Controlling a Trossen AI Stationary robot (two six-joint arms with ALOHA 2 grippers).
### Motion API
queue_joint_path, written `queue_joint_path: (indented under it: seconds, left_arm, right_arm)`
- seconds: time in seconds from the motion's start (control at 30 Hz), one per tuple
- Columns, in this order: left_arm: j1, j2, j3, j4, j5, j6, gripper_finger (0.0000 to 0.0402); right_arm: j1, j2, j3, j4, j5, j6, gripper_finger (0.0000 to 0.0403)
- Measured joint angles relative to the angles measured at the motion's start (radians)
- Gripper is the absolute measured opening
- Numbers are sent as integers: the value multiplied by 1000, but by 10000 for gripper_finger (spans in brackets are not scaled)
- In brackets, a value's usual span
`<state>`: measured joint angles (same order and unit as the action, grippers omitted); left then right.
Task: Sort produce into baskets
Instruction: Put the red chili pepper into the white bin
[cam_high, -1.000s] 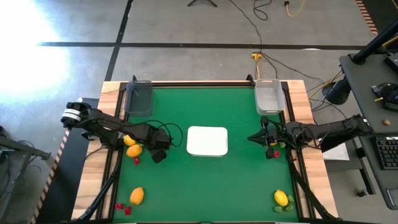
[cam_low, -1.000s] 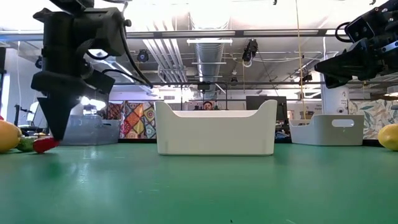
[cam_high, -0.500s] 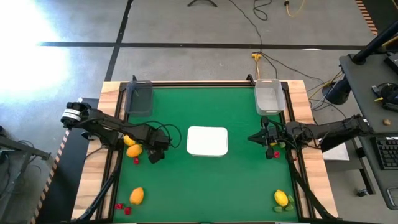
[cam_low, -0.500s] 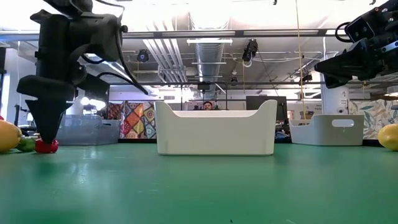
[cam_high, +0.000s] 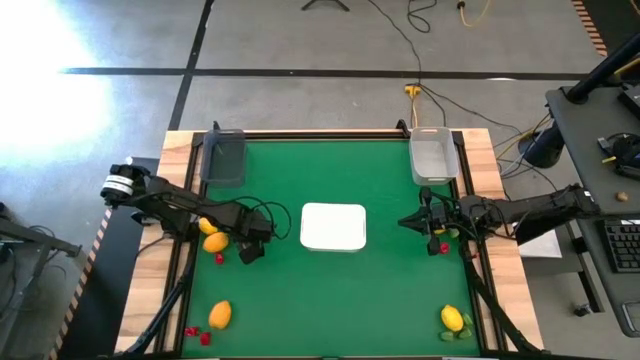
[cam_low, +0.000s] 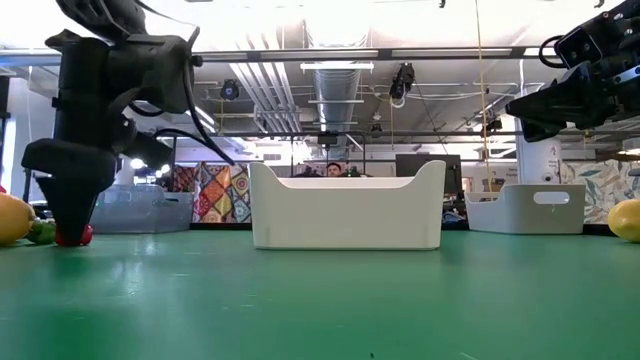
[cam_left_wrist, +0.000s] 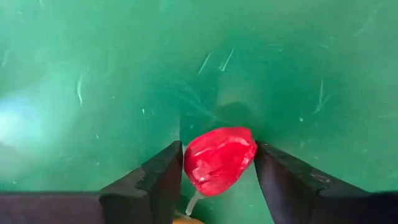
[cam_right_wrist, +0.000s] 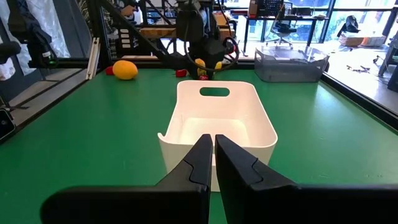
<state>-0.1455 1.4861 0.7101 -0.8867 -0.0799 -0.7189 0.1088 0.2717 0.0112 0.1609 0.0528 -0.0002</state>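
Observation:
My left gripper (cam_high: 247, 255) points down at the mat, left of the white tray (cam_high: 333, 226). Its open fingers stand on either side of a small red berry (cam_left_wrist: 219, 159) that lies on the mat; the berry also shows in the low view (cam_low: 74, 236). A lemon (cam_high: 209, 226), an orange citrus (cam_high: 216, 241) and another red berry (cam_high: 219, 258) lie just left of it. My right gripper (cam_high: 408, 222) is shut and empty, level above the mat right of the tray. The dark grey bin (cam_high: 223, 157) and the clear bin (cam_high: 434, 155) stand at the far corners. My left gripper comes at the red berry from above with one finger (cam_left_wrist: 163, 174) on each side of it. The gaps to the berry's sides (cam_left_wrist: 189, 163) are so thin that I cannot tell whether the fingers touch it. The berry rests on the mat.
An orange citrus (cam_high: 220, 314) and red berries (cam_high: 197, 333) lie at the near left. A lemon (cam_high: 452, 318) and a green piece (cam_high: 447, 336) lie at the near right. Red berries (cam_high: 442, 247) and green pieces (cam_high: 452, 232) lie beside the right arm.
My left gripper has gone down and a little toward the table's left edge, until its fingertips stand at mat level around the red berry. The berry has stayed on the mat.

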Motion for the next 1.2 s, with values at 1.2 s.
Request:
queue_joint_path:
  seconds: [1.2]
  left_arm:
    - [7,290,665,261,-145,398,112]
  right_arm:
    - [0,0,0,0,0,0,13]
